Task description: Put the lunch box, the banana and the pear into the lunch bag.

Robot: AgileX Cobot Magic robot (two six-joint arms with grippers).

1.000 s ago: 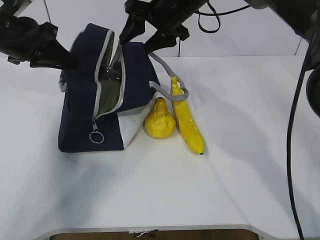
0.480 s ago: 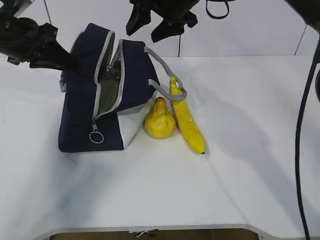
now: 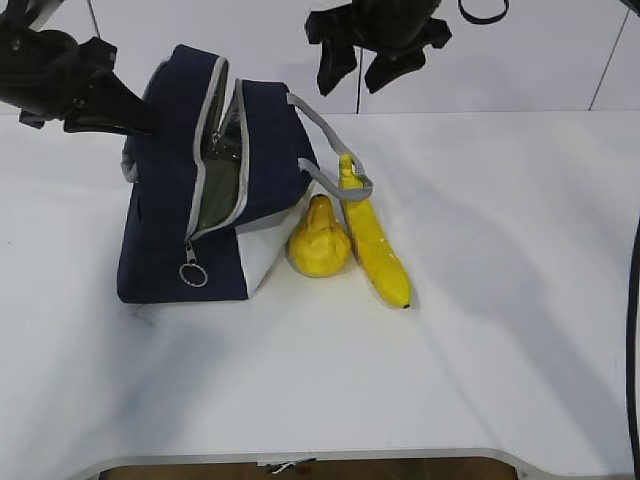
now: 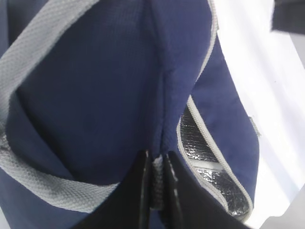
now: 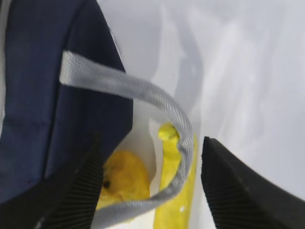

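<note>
The navy lunch bag (image 3: pixel 165 215) stands left of centre with its zipper open and a sage-green surface (image 3: pixel 213 200) showing inside, apparently the lunch box's lid. My left gripper (image 3: pixel 135 118) is shut on a grey strip at the bag's top edge (image 4: pixel 157 183) and holds that side up. The pear (image 3: pixel 320 240) lies against the bag's white corner, with the banana (image 3: pixel 378 245) just to its right. My right gripper (image 3: pixel 352 82) hangs open in the air above them, holding nothing. In the right wrist view the open right gripper (image 5: pixel 152 143) frames the pear (image 5: pixel 121 179), the banana (image 5: pixel 171 191) and the bag's grey handle (image 5: pixel 143 90).
A grey ring pull (image 3: pixel 193 274) hangs at the bag's lower front. White table (image 3: pixel 500 300) stretches to the right and front of the fruit. Black cables (image 3: pixel 632 330) hang down at the far right edge.
My right gripper has moved right, away from the bag's right side, over the banana's stem, closing slightly. The left gripper, bag and fruit have stayed put.
</note>
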